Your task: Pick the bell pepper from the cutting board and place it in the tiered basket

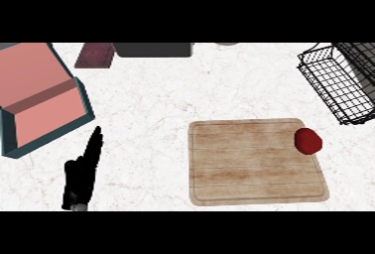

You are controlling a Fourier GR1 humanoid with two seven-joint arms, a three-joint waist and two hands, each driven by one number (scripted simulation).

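— What are the fingers doing?
— The left hand [82,171] rests at the desk's [147,124] lower left edge, straight, holding nothing; the right isn't visible.
— The pepper [307,140]?
— On the board's [253,163] right edge, seemingly overhanging, nearest the basket [333,82] at the desk's upper right corner.

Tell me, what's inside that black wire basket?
Nothing shows inside the wire basket; its mesh lets the counter through. Its far end runs off the picture, so that part stays hidden. The red pepper sits on the cutting board.
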